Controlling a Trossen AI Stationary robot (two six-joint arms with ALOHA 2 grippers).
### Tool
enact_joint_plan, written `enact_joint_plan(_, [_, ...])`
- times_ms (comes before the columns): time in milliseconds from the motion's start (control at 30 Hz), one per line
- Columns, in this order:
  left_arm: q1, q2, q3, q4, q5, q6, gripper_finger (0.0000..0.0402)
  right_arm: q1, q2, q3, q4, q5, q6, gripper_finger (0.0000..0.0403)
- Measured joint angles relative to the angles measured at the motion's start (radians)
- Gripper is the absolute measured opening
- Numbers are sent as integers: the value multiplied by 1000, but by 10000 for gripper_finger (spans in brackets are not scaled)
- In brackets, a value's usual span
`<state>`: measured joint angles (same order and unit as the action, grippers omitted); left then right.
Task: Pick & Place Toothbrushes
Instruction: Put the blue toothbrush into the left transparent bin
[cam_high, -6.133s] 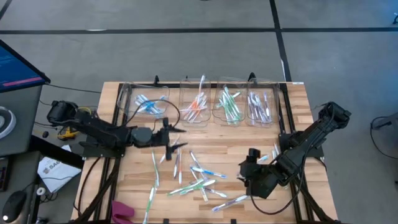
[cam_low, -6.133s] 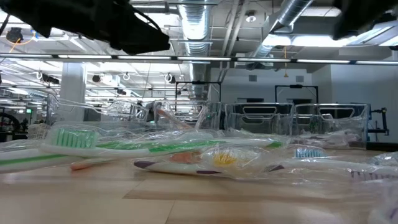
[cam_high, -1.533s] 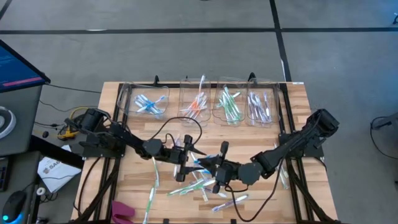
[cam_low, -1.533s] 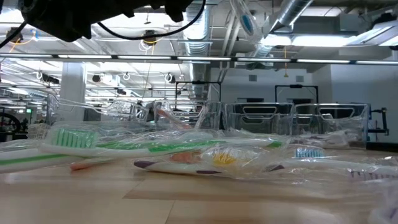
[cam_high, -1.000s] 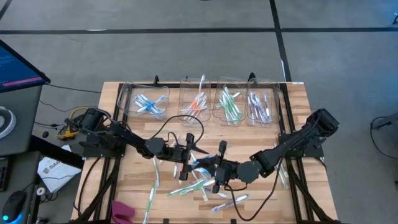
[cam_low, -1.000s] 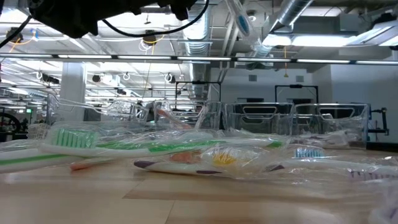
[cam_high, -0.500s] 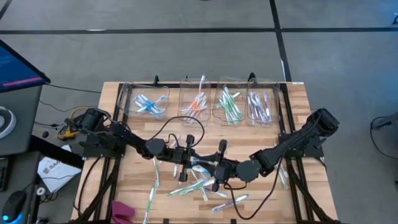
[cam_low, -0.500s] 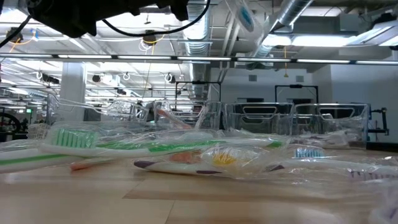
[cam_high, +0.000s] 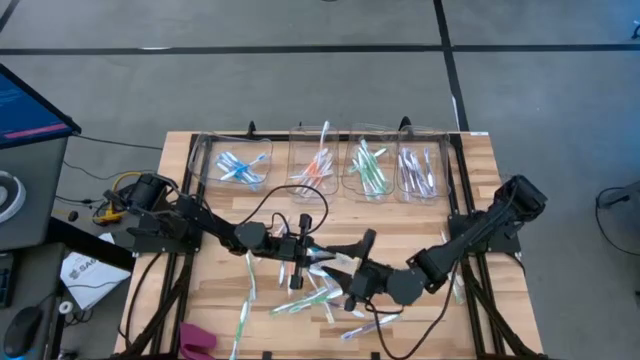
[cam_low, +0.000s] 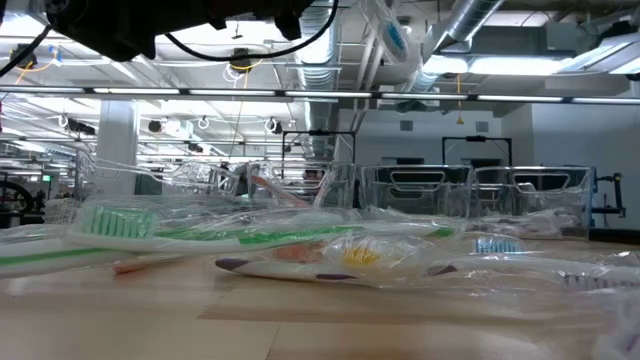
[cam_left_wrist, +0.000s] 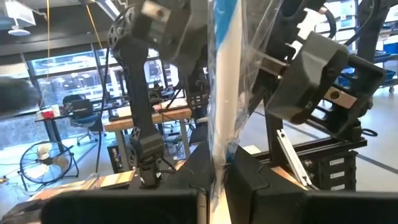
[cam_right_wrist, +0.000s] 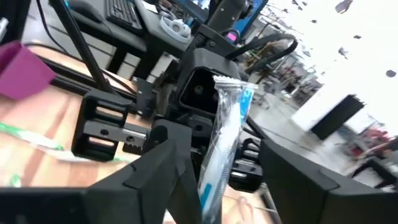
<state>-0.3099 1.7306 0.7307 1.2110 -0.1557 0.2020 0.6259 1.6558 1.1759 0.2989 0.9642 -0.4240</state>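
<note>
High view: the left gripper (cam_high: 303, 252) and the right gripper (cam_high: 352, 270) meet over the loose heap of toothbrushes (cam_high: 318, 290) in the middle of the table (cam_high: 215, 300), with a wrapped blue toothbrush (cam_high: 325, 259) spanning between them. The four clear bins (cam_high: 325, 165) sit close together, at the far edge. The risk here is a mid-air transfer: if the left grip sits only on slack wrapper, the brush could slip and drop back into the heap once the right arm draws away.

Low view: only a blue-marked wrapped brush (cam_low: 392, 32) shows high above the table, tilted; the jaws themselves cannot be made out here. A fall from that height would likely land it among the wrapped brushes (cam_low: 250, 240) lying below.

Left wrist view: the left arm's fingers (cam_left_wrist: 249, 177) are pressed together on the wrapped brush (cam_left_wrist: 221, 93), which stands upright out of the jaws, pinched near its lower end. Much of its length overhangs the grip, so a quick swing could pivot it.

Right wrist view: the right arm's fingers (cam_right_wrist: 158, 165) stand spread, one on each side of the wrapped brush (cam_right_wrist: 225, 140), which hangs between them, apparently touching neither. The crinkled film could snag a finger as that arm backs off and tug the brush from the left jaws.
</note>
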Motion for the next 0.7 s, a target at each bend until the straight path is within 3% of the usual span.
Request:
enact_joint_plan(233, [-5,-40,-3,-81,-54,31,12,96,0,0,0,223,-87,254])
enact_joint_plan(333, [-13,-120,-3,-265,-153,34,12,146,-1,0,-8,344,-91,254])
enact_joint_plan(467, [-15,-262,-3,-527,-264,33,12,216,-1,-1,-31,428,-89,255])
enact_joint_plan(600, [-15,-403,-3,-751,-363,53,12,282,-1,-1,-64,473,-17,255])
enact_joint_plan(700, [-15,-520,-3,-979,-505,77,12,324,-1,-1,-123,478,56,255])
